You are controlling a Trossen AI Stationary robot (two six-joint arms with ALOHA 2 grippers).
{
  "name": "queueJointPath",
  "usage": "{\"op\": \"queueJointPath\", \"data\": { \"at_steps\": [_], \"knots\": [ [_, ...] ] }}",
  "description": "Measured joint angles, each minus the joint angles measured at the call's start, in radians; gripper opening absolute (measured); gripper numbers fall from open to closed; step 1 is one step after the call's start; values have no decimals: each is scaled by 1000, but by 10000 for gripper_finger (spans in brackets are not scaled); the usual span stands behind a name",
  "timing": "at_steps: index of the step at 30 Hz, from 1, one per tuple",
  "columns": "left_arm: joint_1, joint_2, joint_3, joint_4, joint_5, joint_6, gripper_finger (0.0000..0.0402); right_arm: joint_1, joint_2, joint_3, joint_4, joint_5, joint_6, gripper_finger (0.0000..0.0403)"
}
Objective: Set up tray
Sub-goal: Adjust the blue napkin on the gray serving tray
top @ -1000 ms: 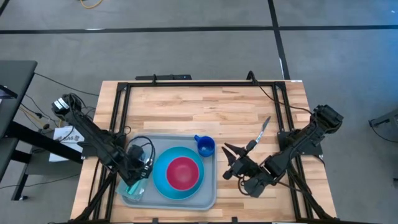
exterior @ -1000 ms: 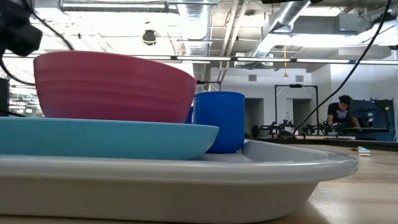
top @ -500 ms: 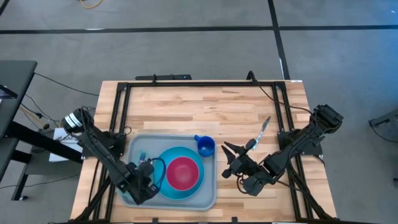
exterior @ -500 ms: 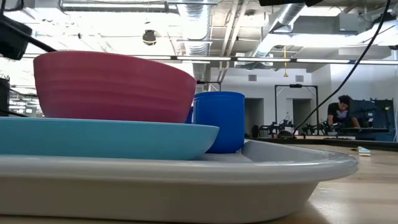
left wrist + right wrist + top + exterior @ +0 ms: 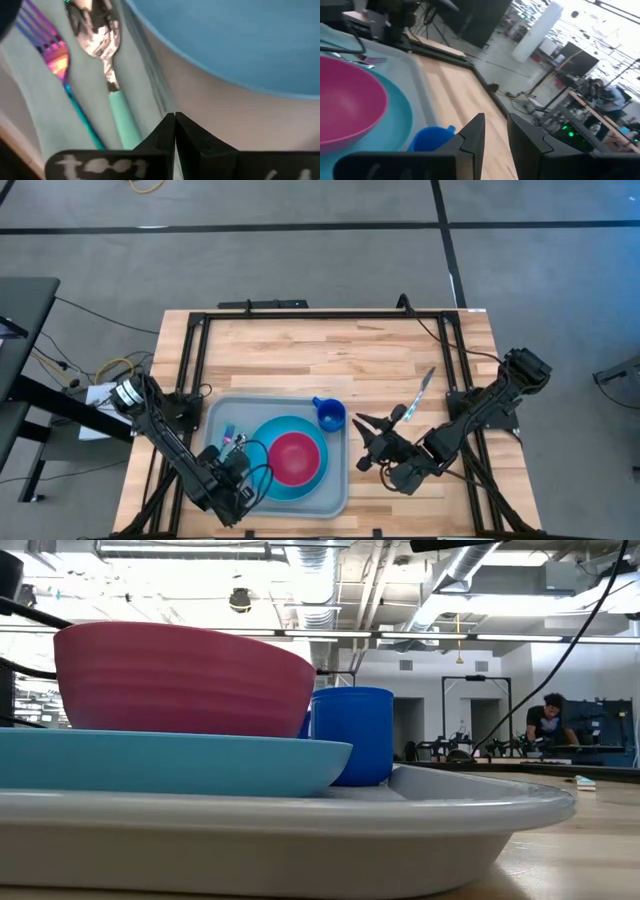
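The tray (image 5: 335, 480) lies lengthwise across the lower middle; the left pincer (image 5: 238, 488), closed and empty, sits over its lower-left corner, nearer than the slightly parted, empty right pincer (image 5: 362, 442).

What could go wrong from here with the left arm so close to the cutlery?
The left gripper, fingers shut, sits low over the grey-blue plastic tray beside the round blue plate. It may nudge the plate or the iridescent fork and the teal-handled spoon lying on the teal napkin.

Bare wooden table (image 5: 330, 350) across the frame's upper half.
Lower centre is crowded: tray (image 5: 335, 480), plate (image 5: 258, 465), bowl (image 5: 294, 457), cup (image 5: 331, 416).
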Motion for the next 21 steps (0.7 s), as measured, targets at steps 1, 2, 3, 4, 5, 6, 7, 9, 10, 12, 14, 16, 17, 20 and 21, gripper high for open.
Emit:
{"op": "queueJointPath", "data": {
  "at_steps": [1, 2, 3, 4, 5, 6, 7, 9, 10, 12, 14, 16, 17, 20, 21],
  "knots": [
    [0, 0, 0, -4, 3, -4, 0, 0, 0, 0, 0, -3, 0, 77],
    [-2, 0, 0, -5, 1, -6, 0, 0, 0, 0, 0, -2, 0, 77],
    [-3, 0, 0, -7, 3, -6, 0, -3, 0, 0, 0, 0, 0, 77],
    [-5, 0, 0, -11, 8, -7, 0, -4, 0, 0, 0, -1, 0, 77],
    [-7, 0, 0, -15, 13, -8, 0, -4, 0, 0, 0, -1, 0, 77],
    [-8, 0, 0, -16, 22, -12, 0, -4, 0, 0, 0, -1, 0, 77],
    [-10, 0, 0, -16, 24, -22, 0, -5, 0, 0, 0, -1, 0, 77],
    [-15, 5, 0, -15, 21, -38, 0, -5, 0, 0, 0, -1, 0, 77],
    [-19, 10, 0, -16, 19, -44, 0, -5, 0, 0, 0, -1, 0, 77],
    [-25, 25, 0, -15, 20, -56, 0, -5, 0, 0, 0, -1, 0, 77],
    [-28, 46, 0, -8, 40, -61, 0, -5, 0, 0, 0, -1, 0, 77],
    [-31, 64, -1, 6, 52, -59, 0, -5, 0, 0, 0, -1, 0, 77],
    [-31, 73, 0, 14, 54, -54, 0, -5, 0, 0, 0, -1, 0, 77],
    [-30, 85, 3, 43, 47, -51, 0, -5, 0, 0, 0, -2, -1, 77],
    [-27, 85, 2, 50, 36, -51, 0, -5, 0, 0, 0, -2, -1, 77]
  ]
}}
